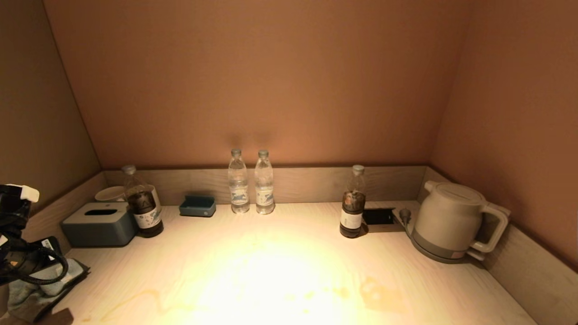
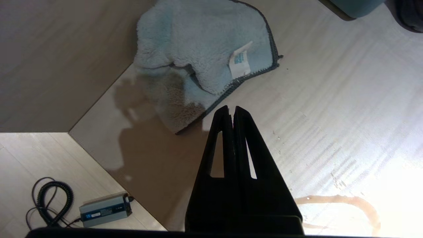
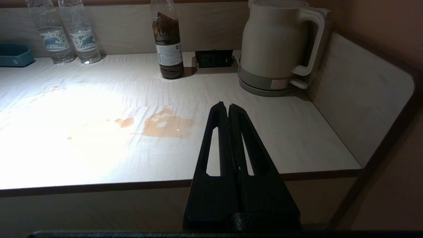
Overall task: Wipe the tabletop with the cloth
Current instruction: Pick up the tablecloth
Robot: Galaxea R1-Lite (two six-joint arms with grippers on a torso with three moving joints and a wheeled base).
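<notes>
A pale blue fluffy cloth (image 2: 198,53) with a dark hem and a white tag lies crumpled at the tabletop's front left corner; it also shows in the head view (image 1: 36,289), partly hidden by my left arm. My left gripper (image 2: 232,110) is shut and empty, held above the table just beside the cloth's edge. My right gripper (image 3: 228,107) is shut and empty, held off the table's front edge at the right. Brown spills (image 3: 167,124) mark the pale wooden tabletop (image 1: 289,271).
Along the back stand a grey tissue box (image 1: 99,223), a dark bottle (image 1: 143,203), a teal tray (image 1: 197,206), two water bottles (image 1: 250,183), another dark bottle (image 1: 353,205) and a kettle (image 1: 456,221) by a socket (image 1: 378,215). Low walls border three sides.
</notes>
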